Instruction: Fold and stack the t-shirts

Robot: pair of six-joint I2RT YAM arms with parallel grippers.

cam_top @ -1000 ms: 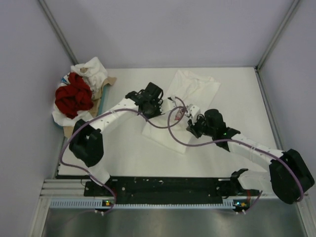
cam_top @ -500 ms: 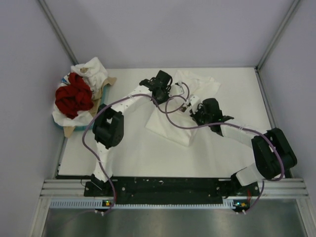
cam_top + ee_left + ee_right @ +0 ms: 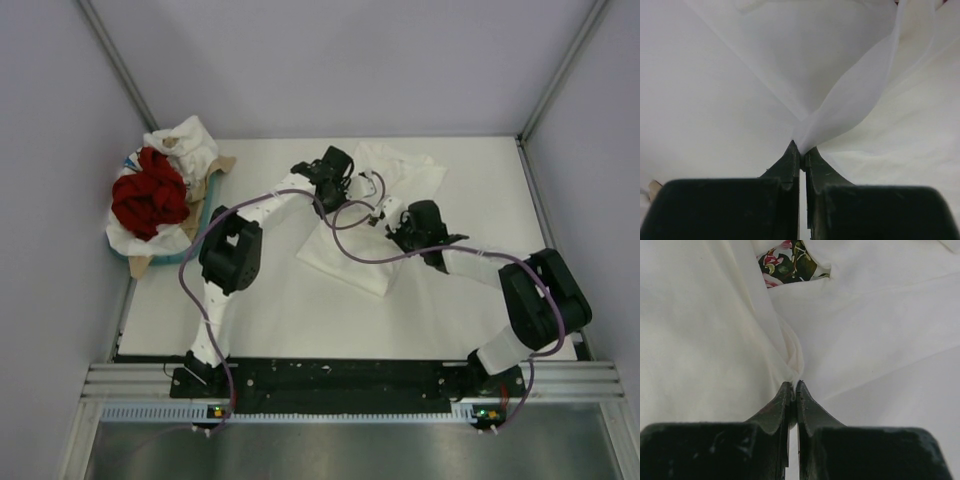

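Your left gripper [image 3: 800,149] clamped on a fold of the white cloth t-shirt [image 3: 405,175] with floral chest print, your right gripper [image 3: 793,386] pinching the same shirt, garment lying mid-table [image 3: 270,310], deep red and white shirts [image 3: 150,195] heaped at the far left.

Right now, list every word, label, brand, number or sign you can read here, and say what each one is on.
No readable text in any view.
Floral print on the white t-shirt: flowers and leaves only, no letters.
Base rail at the near edge: small coloured lights, any markings too small to read.
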